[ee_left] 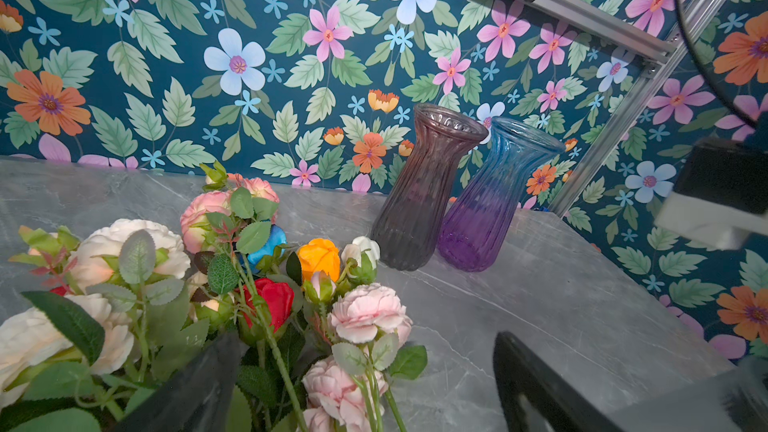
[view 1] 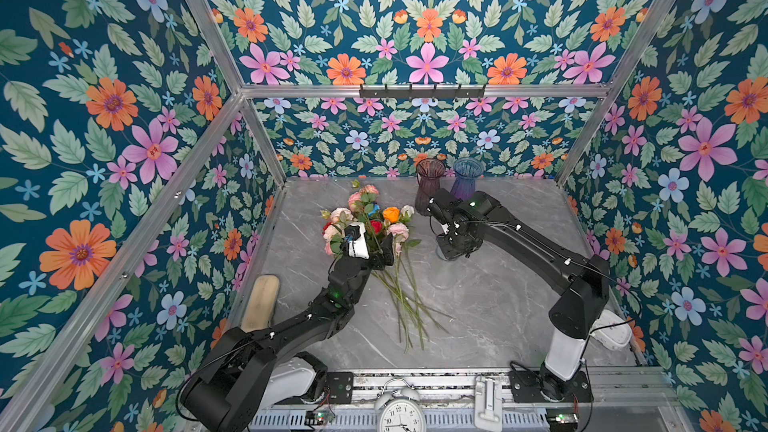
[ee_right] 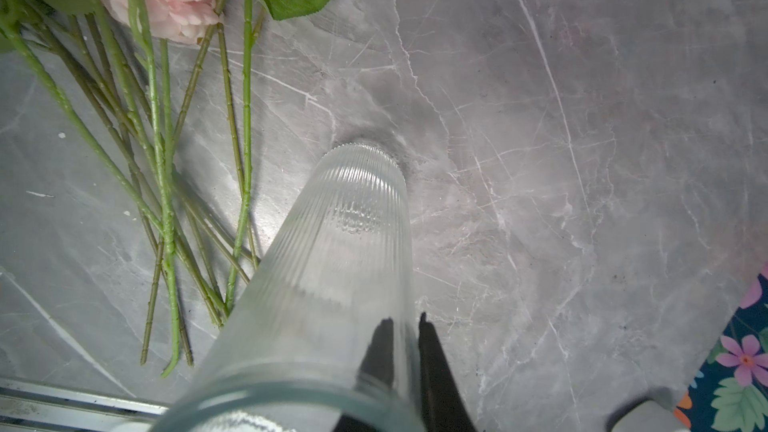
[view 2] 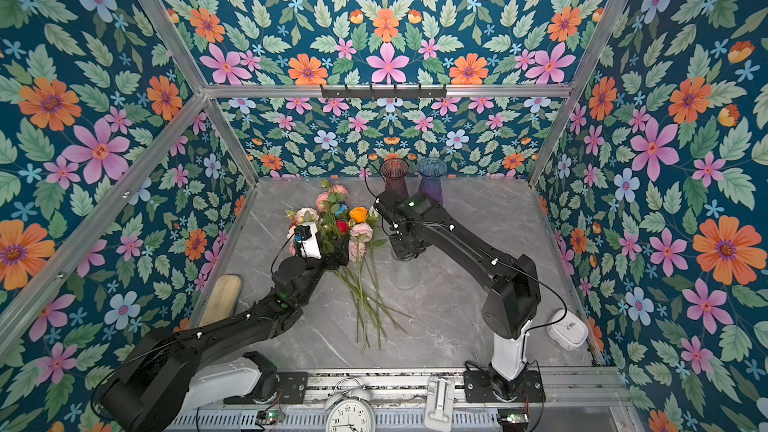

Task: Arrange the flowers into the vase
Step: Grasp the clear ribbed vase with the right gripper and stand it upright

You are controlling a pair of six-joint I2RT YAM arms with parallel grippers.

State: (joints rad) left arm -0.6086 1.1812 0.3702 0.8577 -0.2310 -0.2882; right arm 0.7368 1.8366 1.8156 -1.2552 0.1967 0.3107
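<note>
One bunch of flowers point(view 1: 374, 222) lies flat on the tabletop point(view 1: 498, 305), left of the middle. Its long axis runs far to near: blooms at the far end, bare stems fanning toward the near edge and a little rightward. The left pincer point(ee_left: 368, 347) hangs over the bunch just where the blooms give way to stems. Its jaws are spread wide, one finger above the leaves and the other also above the bunch, beside the red rose. Whether it touches a stem I cannot tell.

Just to the right of the flowers stands the clear vase point(ee_right: 332, 263), ribbed, upright and empty. The right pincer point(ee_right: 405, 342) is pressed onto its rim, one finger inside the mouth and one outside, steadying it. Two tinted vases, a brownish one point(view 1: 430, 184) and a blue one point(view 1: 467, 178), stand together at the far edge, apart from both arms.

The left arm is plainly the nearer to the flowers. Any stem it lifts would likely have to be swung upright, cut end down, and carried rightward to the held vase's mouth.
</note>
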